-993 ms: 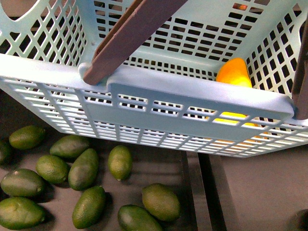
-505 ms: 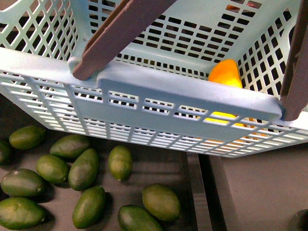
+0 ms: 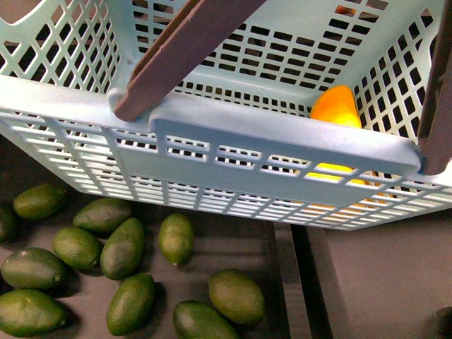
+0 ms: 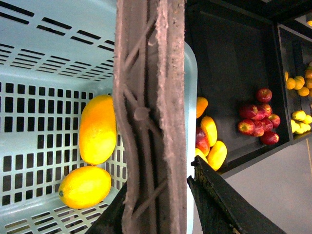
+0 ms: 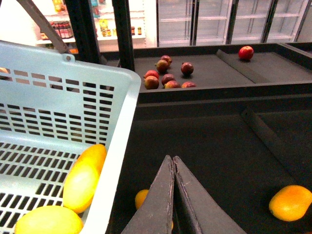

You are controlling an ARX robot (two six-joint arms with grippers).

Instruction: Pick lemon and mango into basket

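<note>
The turquoise basket [image 3: 282, 145] hangs tilted and fills the upper front view. My left gripper [image 4: 156, 204] is shut on its brown handle [image 4: 148, 97], also seen in the front view [image 3: 183, 49]. The mango [image 4: 97, 129] and the lemon [image 4: 84, 186] lie side by side on the basket floor. Much of the mango shows over the rim, and more fruit through the slots, in the front view. In the right wrist view the mango [image 5: 84, 178] and lemon [image 5: 48, 220] lie inside the basket wall [image 5: 117, 141]. My right gripper [image 5: 172, 158] is shut and empty, just outside that wall.
Several dark green oval fruits [image 3: 123, 247] lie on the dark shelf below the basket. Red apples [image 4: 258, 117] and yellow fruits [image 4: 212, 141] sit in bins beside it. An orange fruit [image 5: 291, 202] and more apples [image 5: 165, 73] lie beyond my right gripper.
The basket swayed a little to the left and then back to the right. The fruits inside stayed in place.
</note>
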